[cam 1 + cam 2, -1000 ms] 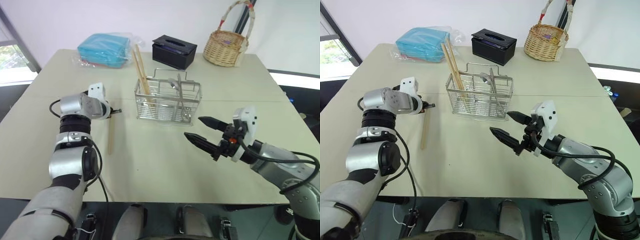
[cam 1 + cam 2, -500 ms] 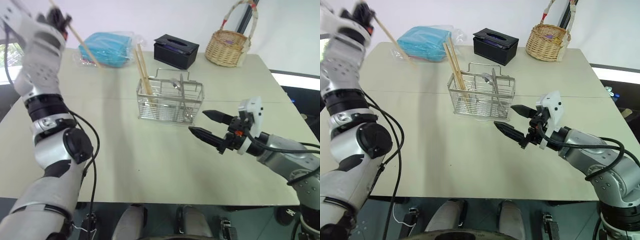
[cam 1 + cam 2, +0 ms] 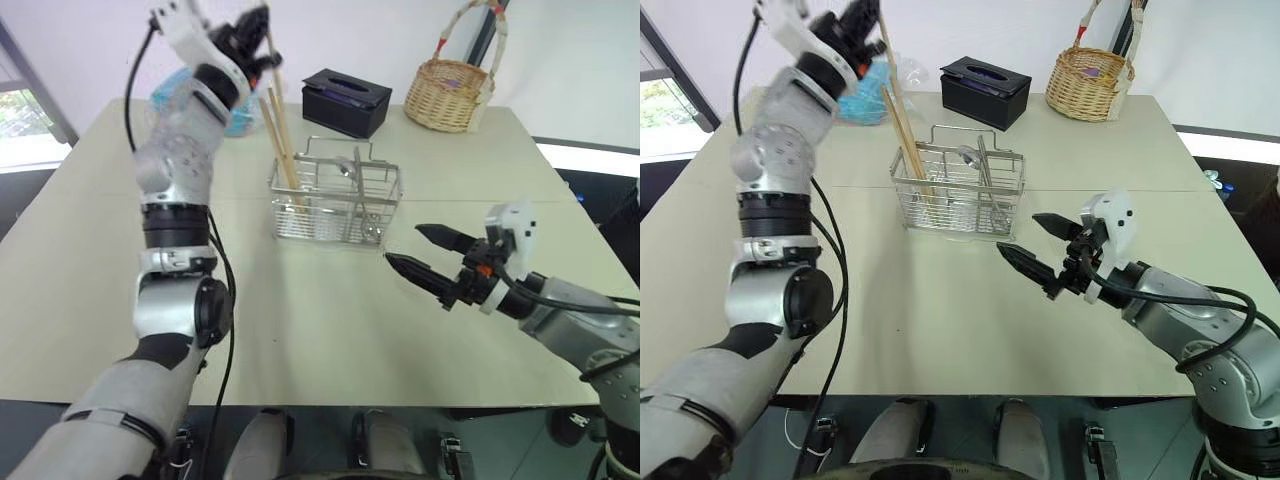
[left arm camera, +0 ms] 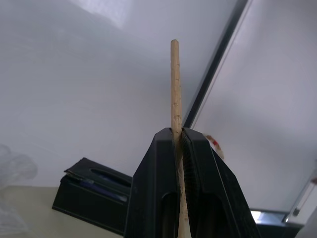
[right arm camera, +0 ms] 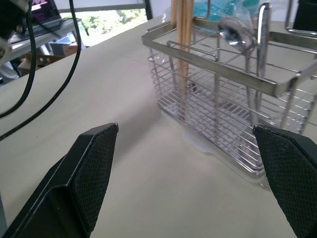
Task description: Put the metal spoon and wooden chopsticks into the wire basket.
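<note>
A: Item one, your left gripper (image 4: 177,136)?

B: Raised high above the far left of the table (image 3: 300,340), clenched on a single wooden chopstick (image 4: 175,84). The stick runs between the two black pads and pokes out past their tips.

A: Item two, the remaining wooden chopsticks (image 3: 280,140)?

B: They stand leaning in the left end compartment of the wire basket (image 3: 336,205), tops tilted towards your raised arm.

A: Item three, the metal spoon (image 5: 237,30)?

B: Upright in the basket's middle section, bowl uppermost, just beside the wire loop handle.

A: Item four, your right gripper (image 3: 424,253)?

B: Released, jaws spread wide, hovering well above the table near the basket's right front corner, not touching it.

A: Sundries?

B: A black tissue box (image 3: 346,102), a wicker basket (image 3: 453,92) and a blue bagged bundle (image 3: 862,82) along the far edge.
</note>
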Controlling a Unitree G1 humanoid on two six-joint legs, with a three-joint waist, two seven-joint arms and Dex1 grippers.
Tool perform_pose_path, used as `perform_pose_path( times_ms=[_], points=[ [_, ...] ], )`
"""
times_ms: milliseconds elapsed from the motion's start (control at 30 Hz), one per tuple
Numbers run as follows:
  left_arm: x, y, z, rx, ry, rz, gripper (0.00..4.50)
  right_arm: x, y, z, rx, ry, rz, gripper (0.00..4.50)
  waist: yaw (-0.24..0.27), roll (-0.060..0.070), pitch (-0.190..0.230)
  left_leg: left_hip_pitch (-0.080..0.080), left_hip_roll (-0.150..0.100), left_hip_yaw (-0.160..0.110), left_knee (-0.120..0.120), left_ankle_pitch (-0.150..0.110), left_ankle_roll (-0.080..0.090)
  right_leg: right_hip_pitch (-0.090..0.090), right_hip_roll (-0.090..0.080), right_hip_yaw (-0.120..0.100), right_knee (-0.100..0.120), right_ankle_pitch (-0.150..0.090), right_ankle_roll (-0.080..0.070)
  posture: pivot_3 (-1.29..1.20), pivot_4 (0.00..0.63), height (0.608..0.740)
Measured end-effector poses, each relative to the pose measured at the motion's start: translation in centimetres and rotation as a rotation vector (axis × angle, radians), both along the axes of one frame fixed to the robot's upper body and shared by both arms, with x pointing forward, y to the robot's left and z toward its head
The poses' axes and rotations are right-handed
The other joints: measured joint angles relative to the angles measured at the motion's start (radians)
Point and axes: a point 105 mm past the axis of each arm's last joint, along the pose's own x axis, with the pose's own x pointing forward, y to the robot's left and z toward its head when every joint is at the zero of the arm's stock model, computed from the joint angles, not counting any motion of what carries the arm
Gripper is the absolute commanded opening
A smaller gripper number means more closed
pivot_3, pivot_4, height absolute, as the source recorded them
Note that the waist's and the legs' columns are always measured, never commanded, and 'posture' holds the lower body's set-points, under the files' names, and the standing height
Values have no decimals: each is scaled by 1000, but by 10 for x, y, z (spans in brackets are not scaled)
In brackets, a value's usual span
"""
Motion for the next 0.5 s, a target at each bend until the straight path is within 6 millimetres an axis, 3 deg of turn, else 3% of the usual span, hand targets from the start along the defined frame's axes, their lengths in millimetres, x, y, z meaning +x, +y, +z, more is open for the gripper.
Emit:
perform_pose_path(
  times_ms=[67,167,367,500],
  points=[
    [0,-6,-11,51,-10,1,76,0,-1,2,0,-7,-10,4500,1,0,0,0,0,0,0,0,0,0,0,0,0,0,-1,0,150,661],
    [0,-8,-20,63,-16,4,1128,-2,-1,1,3,-4,-15,4500,3,0,0,0,1,0,1,0,0,1,0,0,-1,0,-1,0,150,661],
    [-2,-2,-29,-28,21,-9,4239,-2,-2,0,7,2,-25,4500,3,0,0,0,1,0,1,0,0,0,0,0,-1,0,-1,0,150,661],
    [-5,14,-27,-69,46,21,4411,-2,-2,0,8,0,-25,4500,1,0,0,0,1,0,0,0,1,0,1,0,0,0,-1,0,150,661]
  ],
)
